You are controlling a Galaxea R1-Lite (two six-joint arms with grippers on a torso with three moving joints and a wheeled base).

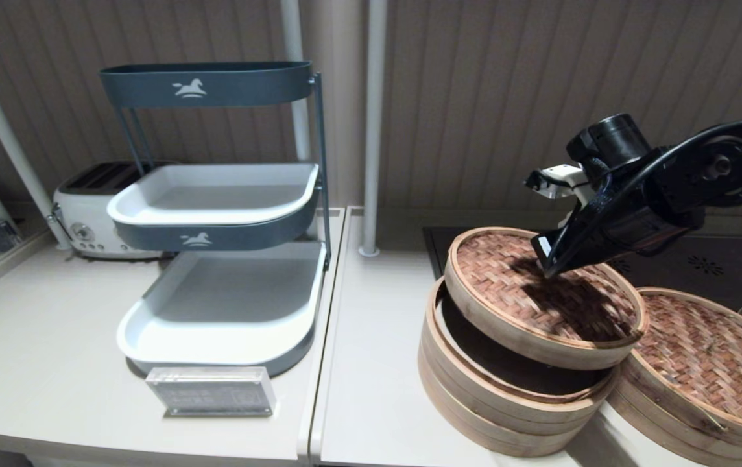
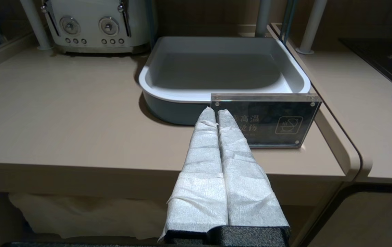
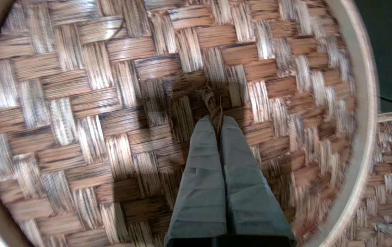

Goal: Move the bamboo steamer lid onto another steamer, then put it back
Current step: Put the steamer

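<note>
Our right gripper (image 3: pixel 216 120), jaws pinched on the dark centre knot, holds the reddish-brown woven bamboo steamer lid (image 1: pixel 543 295) tilted over the taller pale bamboo steamer (image 1: pixel 507 405); our left gripper (image 2: pixel 216 113), jaws closed on nothing, hangs by the beige surface (image 2: pixel 62 113).

A pale beige counter (image 1: pixel 40 363) is carrying a white toaster (image 1: pixel 89 214) at the back left, a three-tier tray rack (image 1: pixel 215 305) beside it, and a clear acrylic sign (image 1: pixel 211 390) just before the rack. Toward the right, a tall bamboo steamer (image 1: pixel 507 415) and a shallower lidded steamer (image 1: pixel 689 415) are sitting side by side near a dark cooktop (image 1: pixel 702 263).
</note>
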